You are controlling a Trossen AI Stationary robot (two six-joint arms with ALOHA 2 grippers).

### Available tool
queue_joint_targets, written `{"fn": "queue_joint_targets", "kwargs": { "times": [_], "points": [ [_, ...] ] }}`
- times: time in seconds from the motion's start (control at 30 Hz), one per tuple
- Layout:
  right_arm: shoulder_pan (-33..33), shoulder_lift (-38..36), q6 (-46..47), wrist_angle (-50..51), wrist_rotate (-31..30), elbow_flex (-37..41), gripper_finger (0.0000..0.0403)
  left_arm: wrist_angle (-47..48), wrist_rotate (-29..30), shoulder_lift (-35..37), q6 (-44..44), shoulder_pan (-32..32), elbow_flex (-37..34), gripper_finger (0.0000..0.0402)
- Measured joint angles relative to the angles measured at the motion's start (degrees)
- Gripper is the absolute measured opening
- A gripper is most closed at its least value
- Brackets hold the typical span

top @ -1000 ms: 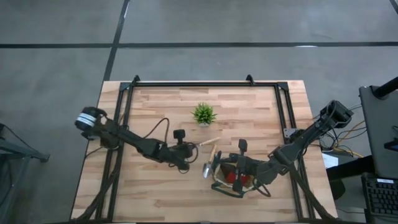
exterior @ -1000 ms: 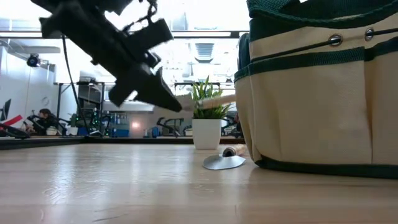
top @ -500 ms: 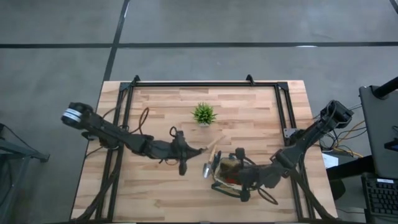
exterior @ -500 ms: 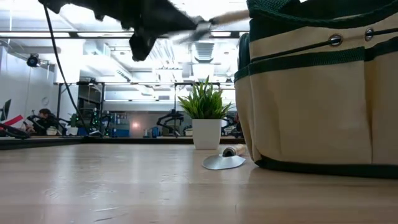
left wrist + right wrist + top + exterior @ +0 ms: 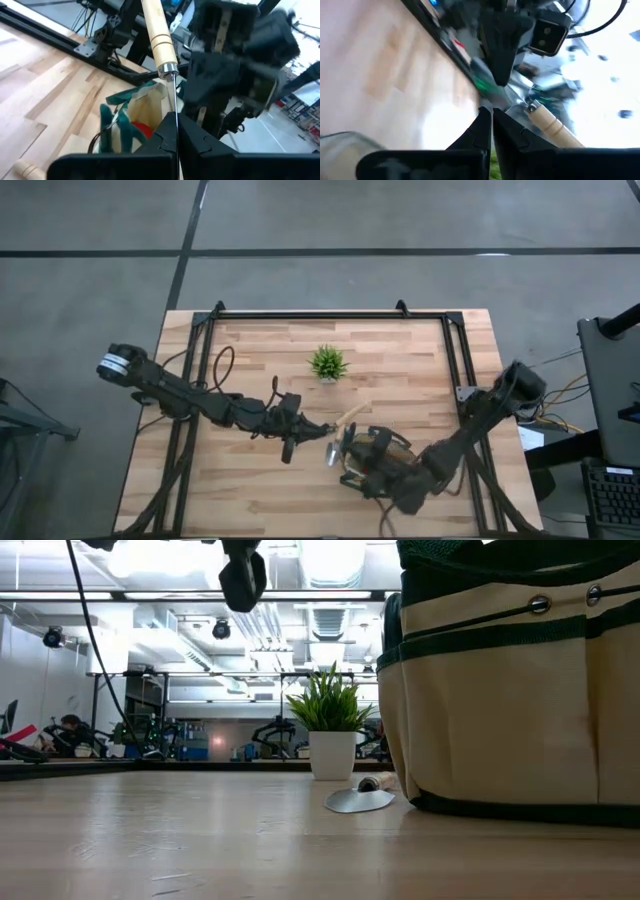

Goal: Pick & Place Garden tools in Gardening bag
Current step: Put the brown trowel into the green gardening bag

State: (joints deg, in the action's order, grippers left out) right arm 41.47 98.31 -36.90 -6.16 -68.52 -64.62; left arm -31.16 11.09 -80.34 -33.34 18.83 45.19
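While I watch from above, my left end effector (image 5: 318, 425) sits near the counter's (image 5: 250, 490) centre, fingers clamped on a trowel's (image 5: 343, 417) metal shank, its wooden handle pointing toward 2 o'clock. At 4 o'clock from it stands the bag (image 5: 377, 461), something red inside it. My right end effector (image 5: 372, 480) hangs over the bag's mouth, fingers closed on nothing. A second trowel (image 5: 333, 448) lies touching the bag's 9 o'clock side. A plant (image 5: 327, 364) stands at 12 o'clock.
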Motion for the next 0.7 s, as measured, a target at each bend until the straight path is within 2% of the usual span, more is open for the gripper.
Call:
{"fn": "queue_joint_targets", "kwargs": {
  "times": [0.13,0.3,0.47,0.7],
  "points": [
    [0.0,7.2,-8.9,0.0,-6.2,-6.3,0.0027,-0.3,-0.6,0.0,0.0,0.0,0.0,0.0001],
    [0.0,14.1,-16.5,-0.1,-17.2,-14.4,0.0068,-1.3,-1.2,0.0,0.0,0.1,-0.1,0.0001],
    [0.0,17.5,-18.8,1.0,-18.1,-18.4,0.0105,-2.4,-2.5,0.0,-0.3,0.2,-0.1,0.0002],
    [-0.3,17.1,-18.3,4.4,-18.9,-18.0,0.0129,-2.8,-2.7,0.0,-0.6,0.3,-0.3,0.0002]
  ]
}}
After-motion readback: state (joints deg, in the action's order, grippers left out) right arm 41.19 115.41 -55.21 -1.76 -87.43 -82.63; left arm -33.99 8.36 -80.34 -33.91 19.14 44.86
